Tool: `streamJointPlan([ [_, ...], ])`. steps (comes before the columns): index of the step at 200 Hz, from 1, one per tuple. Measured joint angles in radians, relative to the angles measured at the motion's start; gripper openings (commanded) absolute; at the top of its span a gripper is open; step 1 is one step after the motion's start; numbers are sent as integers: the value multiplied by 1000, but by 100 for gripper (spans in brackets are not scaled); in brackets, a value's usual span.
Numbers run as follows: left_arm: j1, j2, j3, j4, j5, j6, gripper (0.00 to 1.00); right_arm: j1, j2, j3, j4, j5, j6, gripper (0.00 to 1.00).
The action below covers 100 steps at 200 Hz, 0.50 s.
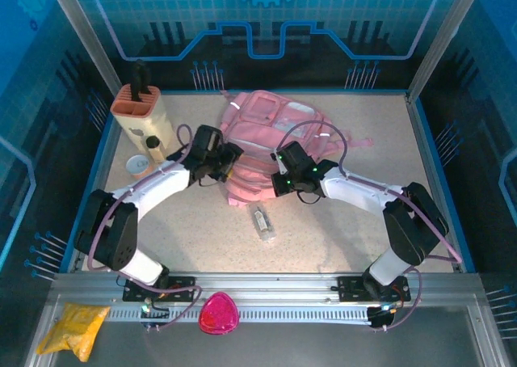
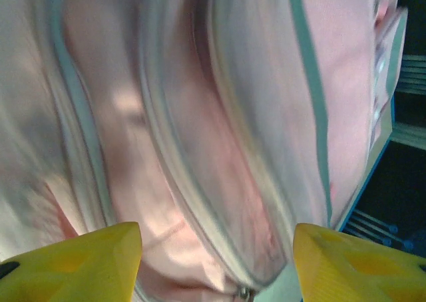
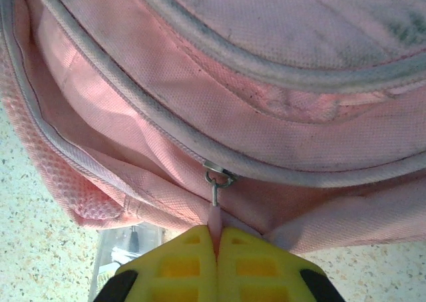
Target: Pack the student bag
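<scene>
From above, the student bag [image 1: 271, 120] is lying on the speckled surface [image 1: 194, 229]. Both arms reach in over its near edge, the left arm [image 1: 153, 191] at the bag's left side and the right arm [image 1: 355, 191] at its near right. A small clear plastic case lies just off the bag's near edge, not touching it. The left wrist cam is pretty blurry, but the left fingers [image 2: 73, 262] are spread apart with nothing pinched, just pink bag fabric and zipper lines beyond them. The right wrist cam is the clear one: the right fingers [image 3: 193, 259] are pressed together on the pink zipper pull [image 3: 214, 215] hanging from the metal slider [image 3: 218, 172]. Looks to me like the unzipping step. I'd pull along the zipper track, not away from the bag, and have the left fingers pin the fabric near the slider so the whole bag doesn't drag along.
</scene>
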Motion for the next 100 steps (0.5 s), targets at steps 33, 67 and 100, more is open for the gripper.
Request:
streamJointPlan([
  [33,-101,34,6,30,-33,-101,59,0,2,-2,8,-4,11,0],
  [67,-135,105,47,21,-72,-156,49,0,13,-2,15,-6,15,0],
  [100,-141,146,96,-6,-114,-174,26,-2,25,4,14,-6,15,0],
])
